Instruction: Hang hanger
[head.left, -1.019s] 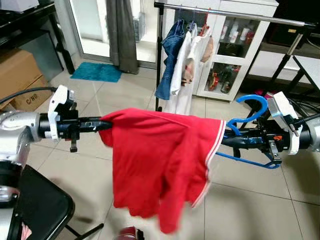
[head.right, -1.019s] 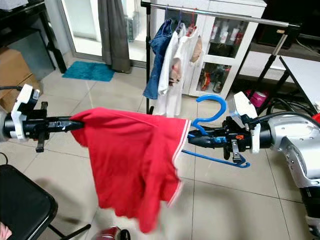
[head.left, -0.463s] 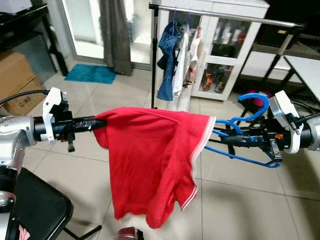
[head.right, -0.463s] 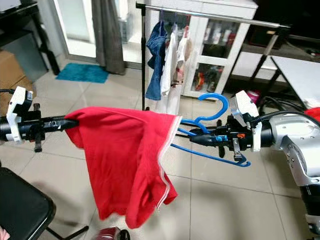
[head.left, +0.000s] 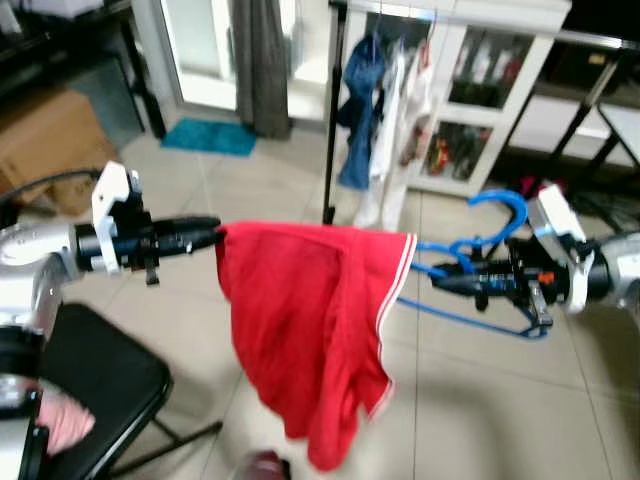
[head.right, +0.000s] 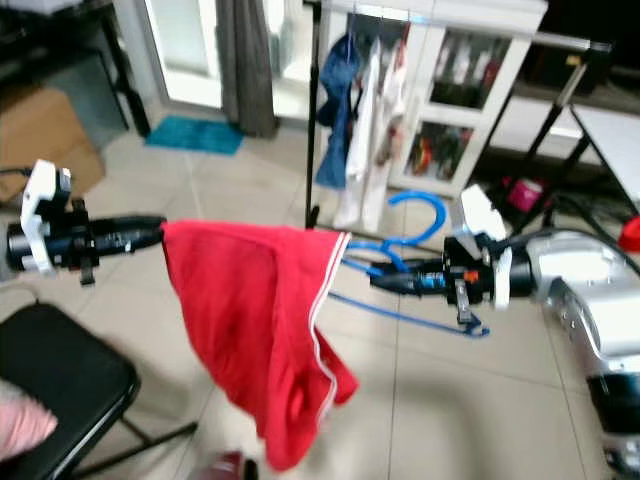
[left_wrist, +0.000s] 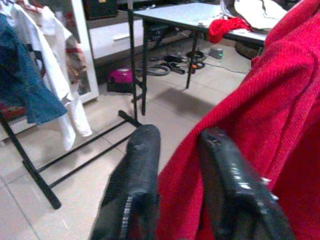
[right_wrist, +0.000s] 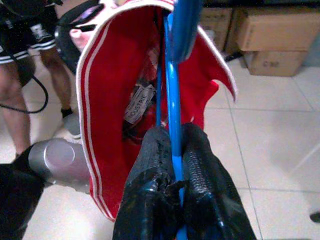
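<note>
Pale tiled floor (head.left: 480, 400), clothes rack (head.left: 331, 110) behind. Our left gripper (left_wrist: 175, 145) is open around soft red shirt (head.left: 310, 330); right gripper (right_wrist: 172, 145) clamps thin blue hanger (head.left: 480, 262).

Both silver arms reach forward at chest height, forearms level and pointing inward toward each other. The left gripper (head.left: 212, 229) has its two black fingers (left_wrist: 137, 165) apart around red cloth. The right gripper (head.left: 440, 283) has its fingers (right_wrist: 200, 170) pressed together around a thin blue bar.
</note>
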